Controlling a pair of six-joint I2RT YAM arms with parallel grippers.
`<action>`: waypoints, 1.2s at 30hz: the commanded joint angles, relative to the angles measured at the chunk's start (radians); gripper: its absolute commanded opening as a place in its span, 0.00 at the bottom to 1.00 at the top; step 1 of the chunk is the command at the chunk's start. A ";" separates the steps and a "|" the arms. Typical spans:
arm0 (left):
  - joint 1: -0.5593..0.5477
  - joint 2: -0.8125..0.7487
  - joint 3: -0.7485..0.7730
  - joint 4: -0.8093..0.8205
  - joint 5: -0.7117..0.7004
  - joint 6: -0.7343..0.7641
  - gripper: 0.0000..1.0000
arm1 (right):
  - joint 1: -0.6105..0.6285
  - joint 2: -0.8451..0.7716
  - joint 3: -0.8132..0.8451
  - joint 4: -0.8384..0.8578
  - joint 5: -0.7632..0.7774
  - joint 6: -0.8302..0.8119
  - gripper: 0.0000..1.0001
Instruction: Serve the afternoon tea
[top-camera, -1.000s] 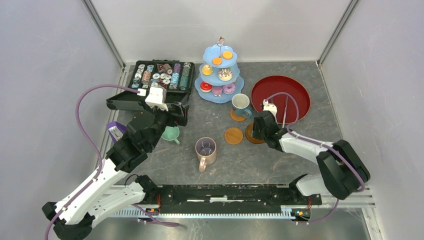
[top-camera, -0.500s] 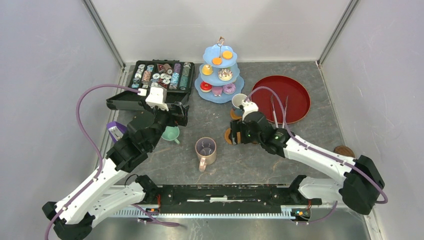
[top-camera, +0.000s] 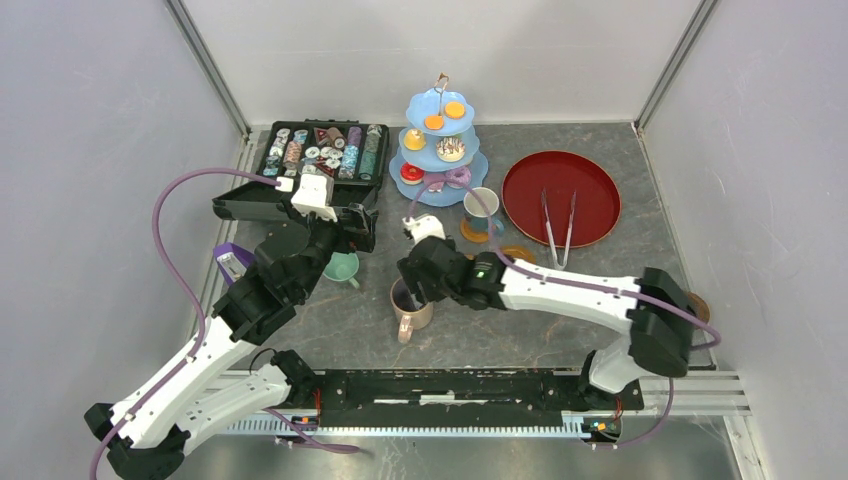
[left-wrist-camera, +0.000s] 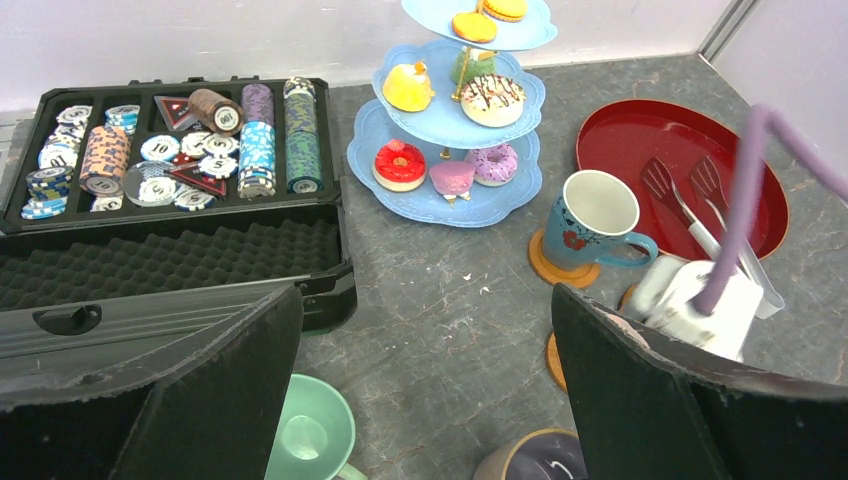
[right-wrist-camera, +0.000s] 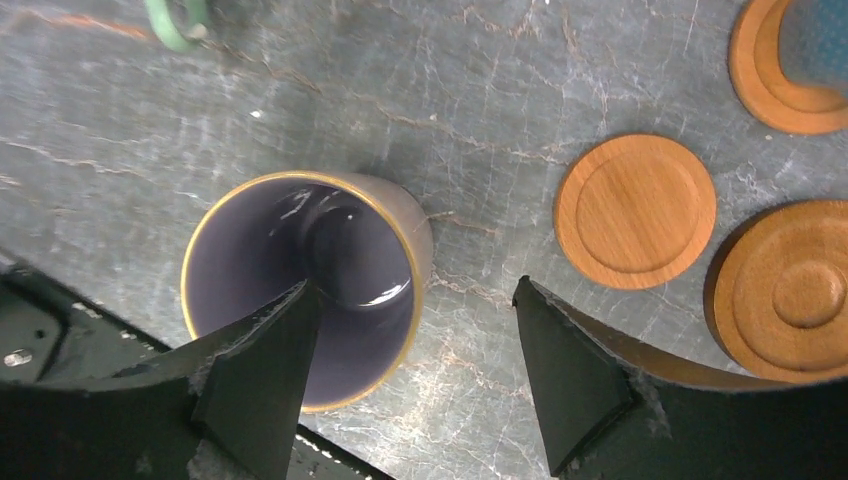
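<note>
The tall pink-purple mug (top-camera: 411, 305) (right-wrist-camera: 310, 300) stands upright on the table. My right gripper (top-camera: 414, 284) (right-wrist-camera: 410, 290) hovers over it, open, one finger above the mug's mouth and the other over bare table beside it. My left gripper (top-camera: 362, 230) (left-wrist-camera: 425, 300) is open and empty above the mint green mug (top-camera: 342, 267) (left-wrist-camera: 310, 435). The white-and-blue mug (top-camera: 482, 206) (left-wrist-camera: 595, 215) sits on a coaster (left-wrist-camera: 560, 272). Two bare coasters (right-wrist-camera: 635, 210) (right-wrist-camera: 790, 290) lie right of the purple mug. The pale-blue stand (top-camera: 440, 195) (left-wrist-camera: 420, 205) holds several pastries (left-wrist-camera: 398, 165).
An open black case (top-camera: 320, 150) of round chips stands at the back left. The red tray (top-camera: 590, 180) with metal tongs (top-camera: 557, 225) lies at the back right. Another coaster (top-camera: 696, 303) peeks out by the right arm's elbow.
My right arm has swung left from the coasters near the red tray to above the pink-purple mug, and its jaws have opened. The left arm has not moved.
</note>
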 joint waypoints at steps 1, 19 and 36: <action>0.002 0.000 0.019 0.019 -0.013 -0.007 1.00 | 0.056 0.108 0.137 -0.176 0.180 0.056 0.76; 0.002 -0.008 0.018 0.022 -0.015 -0.009 1.00 | 0.081 0.093 0.244 -0.210 0.261 0.039 0.00; 0.002 0.000 0.018 0.025 -0.009 -0.009 1.00 | -0.334 -0.343 -0.040 -0.132 0.029 -0.078 0.00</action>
